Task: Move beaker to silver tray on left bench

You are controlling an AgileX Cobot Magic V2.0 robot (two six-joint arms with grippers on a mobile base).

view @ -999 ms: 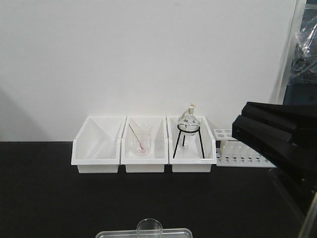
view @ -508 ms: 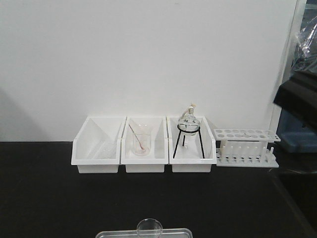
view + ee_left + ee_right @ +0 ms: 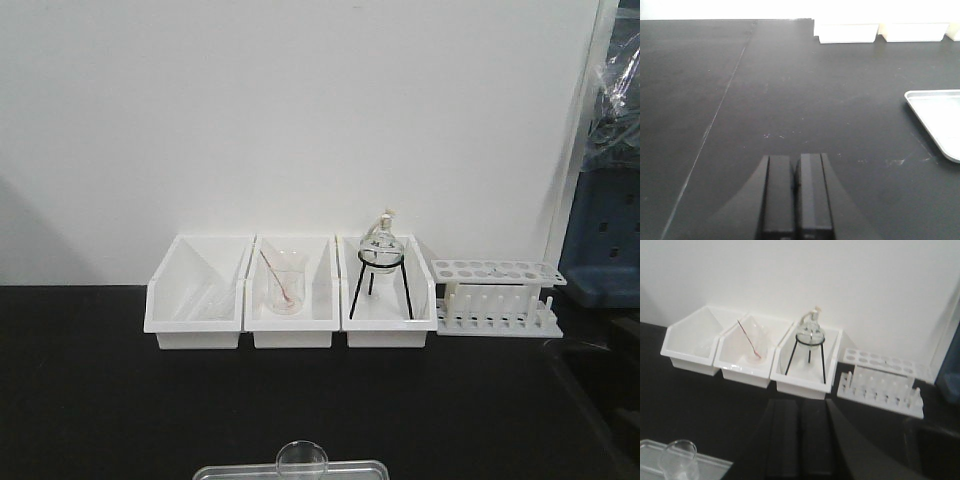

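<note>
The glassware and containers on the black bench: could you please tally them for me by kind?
White plastic bins: 3
Clear beakers: 2, the beaker on the silver tray and one with a pinkish rod
Round flask on tripod: 1
Test tube rack: 1
Silver tray: 1
Total: 8

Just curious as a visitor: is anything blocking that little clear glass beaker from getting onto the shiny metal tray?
Nothing visible does. The small clear glass beaker already stands on the flat silver metal tray, on the black bench.
</note>
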